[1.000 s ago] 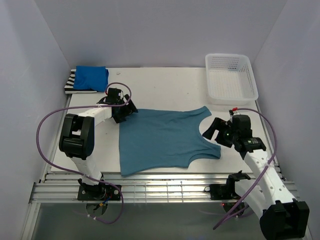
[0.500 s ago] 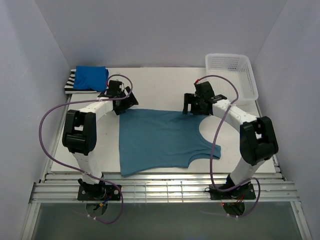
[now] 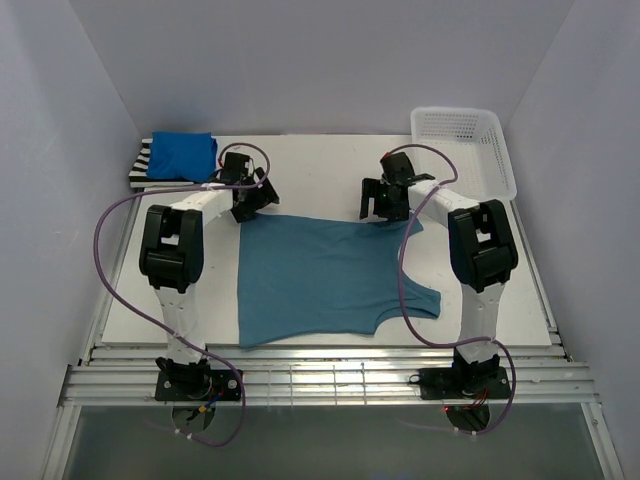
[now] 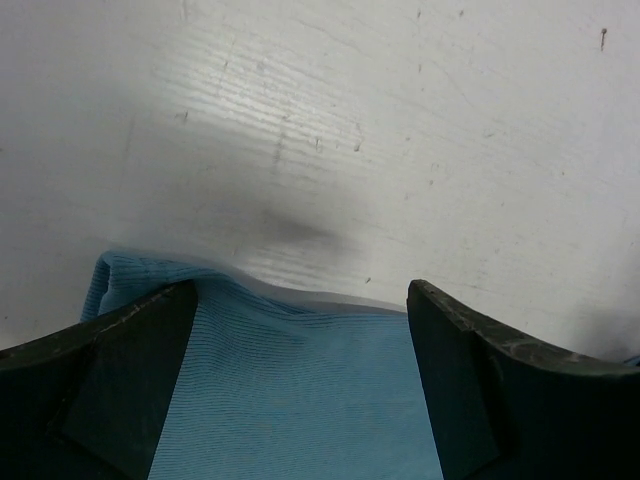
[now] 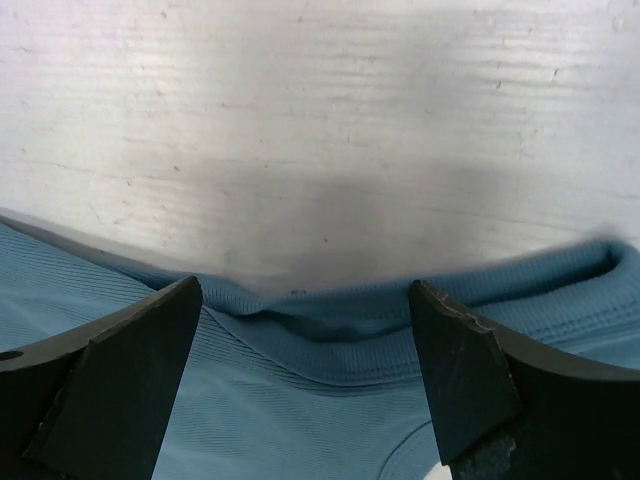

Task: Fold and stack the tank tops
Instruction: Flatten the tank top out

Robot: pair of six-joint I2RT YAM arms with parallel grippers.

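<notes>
The teal-blue tank top (image 3: 325, 275) lies spread flat on the white table, its straps to the right. My left gripper (image 3: 252, 205) is open at its far left corner; the left wrist view shows the cloth edge (image 4: 300, 370) between the open fingers (image 4: 130, 380). My right gripper (image 3: 385, 208) is open at the far right edge near the strap; the right wrist view shows the cloth edge (image 5: 330, 340) between its fingers (image 5: 455, 370). The royal blue top (image 3: 182, 156) lies folded on the striped top (image 3: 141, 166) at the far left corner.
A white lattice basket (image 3: 463, 152) stands at the far right corner. Purple cables loop from both arms. The table's near edge meets a metal rail frame (image 3: 320, 375).
My right arm swung from the near right strap up to the top's far right edge. My left gripper shifted slightly farther along the far left corner. The tank top lies as before.
</notes>
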